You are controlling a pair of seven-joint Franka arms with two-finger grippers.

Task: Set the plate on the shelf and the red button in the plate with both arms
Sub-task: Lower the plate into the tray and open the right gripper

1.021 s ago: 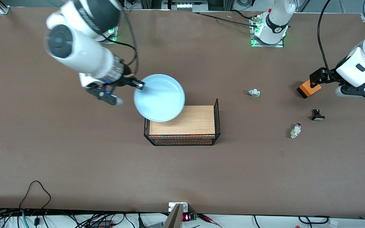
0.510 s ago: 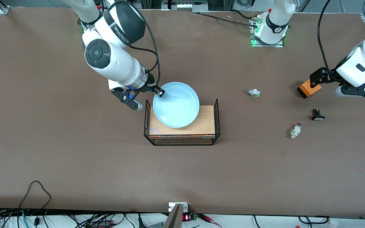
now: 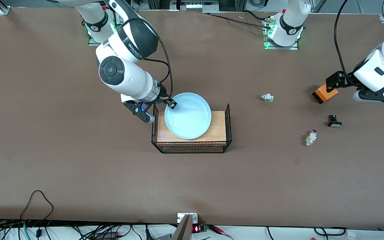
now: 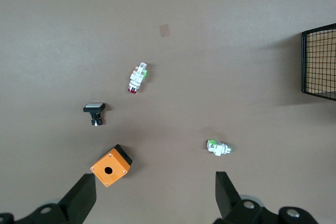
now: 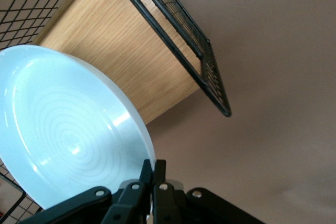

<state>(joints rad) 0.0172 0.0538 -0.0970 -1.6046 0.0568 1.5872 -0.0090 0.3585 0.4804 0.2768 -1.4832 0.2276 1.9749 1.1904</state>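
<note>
Right claw (image 3: 171,104) pinches the level plate (image 3: 188,116) by its rim over the basket (image 3: 218,130)

I see the brown table (image 3: 78,160) carrying the wire basket (image 3: 192,146) mid-frame; the red button (image 3: 311,137), black button (image 3: 334,121), orange box (image 3: 324,93) and white-green part (image 3: 267,97) lie toward the frame's right.
</note>
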